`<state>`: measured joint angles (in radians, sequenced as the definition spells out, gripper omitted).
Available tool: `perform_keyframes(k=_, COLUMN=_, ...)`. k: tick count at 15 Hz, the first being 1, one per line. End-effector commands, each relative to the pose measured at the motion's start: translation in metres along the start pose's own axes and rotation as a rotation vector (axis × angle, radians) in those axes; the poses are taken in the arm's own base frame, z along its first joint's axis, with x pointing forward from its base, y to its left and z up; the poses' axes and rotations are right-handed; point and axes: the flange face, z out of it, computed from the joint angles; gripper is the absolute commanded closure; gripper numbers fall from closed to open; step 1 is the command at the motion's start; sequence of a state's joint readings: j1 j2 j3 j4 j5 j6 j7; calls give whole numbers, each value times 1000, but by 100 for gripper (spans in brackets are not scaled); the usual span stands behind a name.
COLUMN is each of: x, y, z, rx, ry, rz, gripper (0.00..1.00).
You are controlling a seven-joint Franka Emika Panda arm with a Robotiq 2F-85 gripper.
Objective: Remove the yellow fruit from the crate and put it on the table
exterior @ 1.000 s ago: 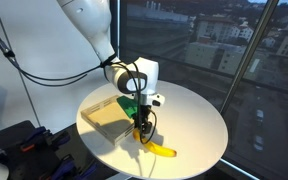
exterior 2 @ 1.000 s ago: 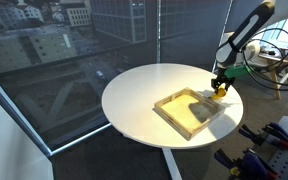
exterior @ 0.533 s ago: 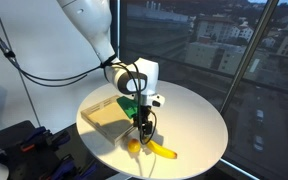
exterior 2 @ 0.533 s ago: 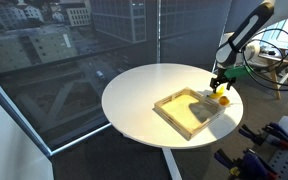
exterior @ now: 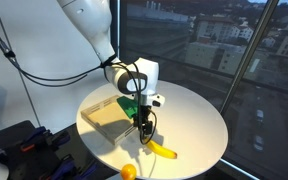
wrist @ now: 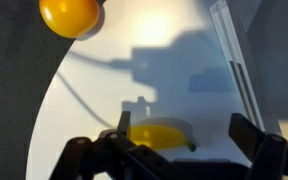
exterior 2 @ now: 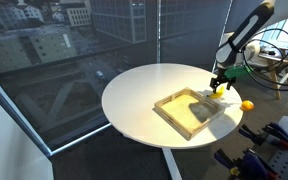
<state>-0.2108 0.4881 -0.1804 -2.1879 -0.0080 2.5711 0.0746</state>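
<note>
- In the wrist view, the small round yellow fruit was cut off by the top edge at 11 o'clock. It sat over dark ground past the rim of the large round white table — whether it touched anything could not be told.
- The dark two-fingered gripper stood spread wide with nothing between its pads. Its base ran off the bottom edge, and it partly hid the long curved yellow banana below it.
- Of the shallow crate with tan walls and a tan base, only one wall and part of the base showed, at 2 o'clock.
- The fruit looked smooth and glossy, the tabletop matt and plain.
- In both exterior views the fruit lay beyond the table's rim, well apart from the crate.
- Half a second before, the fruit had been on the white top just beside the gripper — since then it had passed over the edge. The arm, banana and crate had not shifted.
</note>
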Motion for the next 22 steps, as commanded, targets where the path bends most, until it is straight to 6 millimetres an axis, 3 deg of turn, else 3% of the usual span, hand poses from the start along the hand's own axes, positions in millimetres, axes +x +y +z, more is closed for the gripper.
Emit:
perform_keyframes(k=1, x=4, y=4, z=-4, rx=13, ry=11, rz=4, gripper=0)
perform_keyframes(k=11, x=-1, y=-9, z=-20, rx=16, ry=-23, rz=-22, gripper=0)
perform_keyframes(k=22, x=-10, y=-48, z=-79, rx=26, ry=-4, rz=-117, gripper=0)
